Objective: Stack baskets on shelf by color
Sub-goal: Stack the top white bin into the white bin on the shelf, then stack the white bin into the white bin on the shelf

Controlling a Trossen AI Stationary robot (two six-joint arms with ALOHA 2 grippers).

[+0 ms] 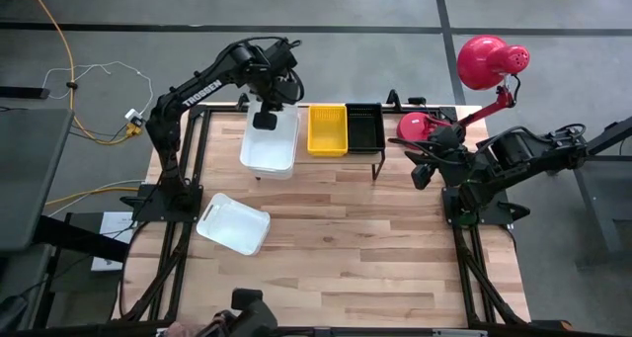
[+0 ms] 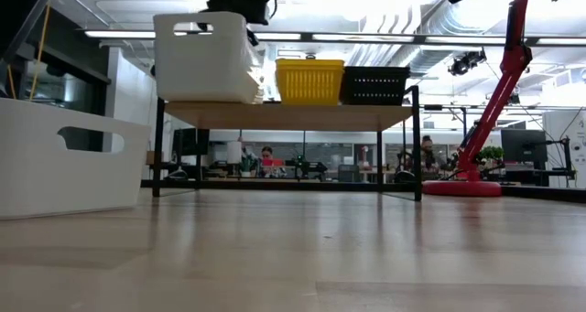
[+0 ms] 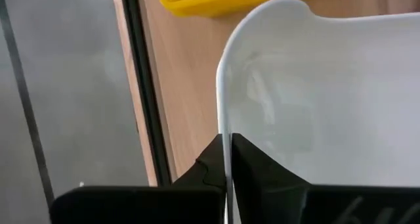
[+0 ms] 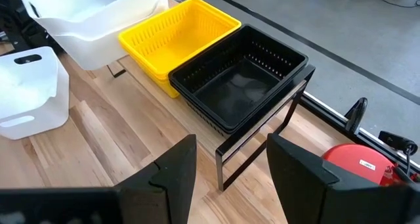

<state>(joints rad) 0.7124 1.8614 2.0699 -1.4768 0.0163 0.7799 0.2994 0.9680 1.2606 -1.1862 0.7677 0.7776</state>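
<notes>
The shelf (image 2: 293, 115) stands at the table's far side. On its plank sit a yellow basket (image 1: 328, 129) in the middle and a black basket (image 1: 364, 126) on the right. My left gripper (image 1: 265, 120) is shut on a large white basket (image 1: 270, 144) over the shelf's left part; this basket's near end overhangs the plank. In the low view this white basket (image 2: 203, 56) sits at plank height; whether its bottom touches, I cannot tell. A second white basket (image 1: 233, 223) rests on the table near the left edge. My right gripper (image 4: 226, 165) waits open at the table's right. My left gripper pinches the white basket's far short wall at its rim (image 3: 225, 129), one finger inside the basket and one finger (image 3: 210, 161) outside. The fingers come from above, pointing down. The basket stays roughly level below them, over the shelf's left part.
A red lamp has its base (image 1: 420, 126) just right of the shelf and its head (image 1: 489, 62) beyond the table's far right corner. Bare tabletop (image 1: 375, 238) stretches across the middle and near side. Cables lie on the floor at the far left.
</notes>
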